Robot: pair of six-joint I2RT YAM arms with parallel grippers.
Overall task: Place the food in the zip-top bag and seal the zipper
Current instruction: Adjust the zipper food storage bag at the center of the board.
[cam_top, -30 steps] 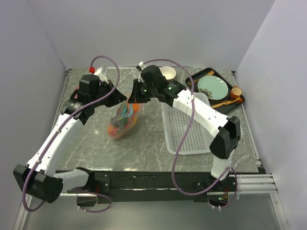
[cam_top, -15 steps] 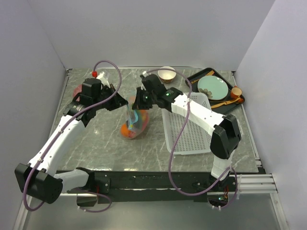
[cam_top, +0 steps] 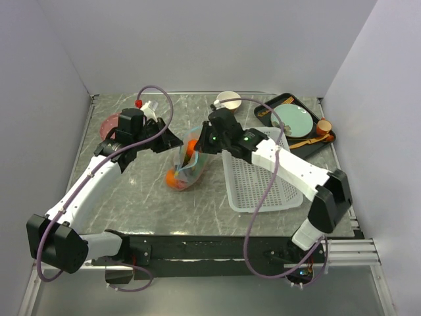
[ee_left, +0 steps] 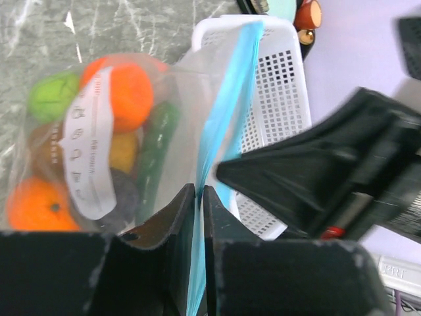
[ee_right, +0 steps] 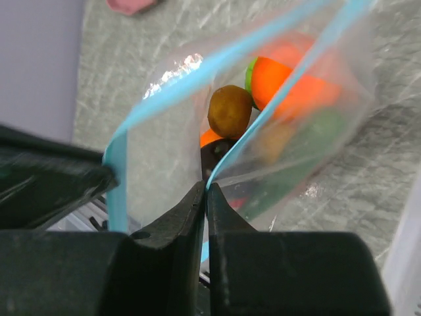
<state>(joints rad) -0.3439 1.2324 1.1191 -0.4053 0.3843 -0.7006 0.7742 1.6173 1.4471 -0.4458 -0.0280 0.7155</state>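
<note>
The clear, crinkly plastic zip-top bag (cam_top: 184, 168) is at the middle of the grey marbled table (cam_top: 131, 197), just left of the white perforated plastic basket (cam_top: 260, 187). Its mouth is held up between the two arms. The left pincer (ee_left: 199, 191) is closed down to a sliver on the teal zipper strip (ee_left: 230, 99). The right pincer (ee_right: 204, 187) is pinched tight on one lip of that strip. Inside lie toy food pieces, among them an orange (ee_left: 125, 92), a green chili (ee_left: 154, 155) and a brown kiwi (ee_right: 230, 110).

The film is likely thin, soft and slippery, and should sag under the loose, light toys. The strip looks like the stiffer part and the sensible place to grip, as both pincers do.

From the right wrist the two lips stand apart, so the seal looks unfinished. How much of the track is pressed shut is cut off by the frame. Whether the bag's bottom rests on the table I cannot tell. The dark pieces low in the bag are too blurred to name.
</note>
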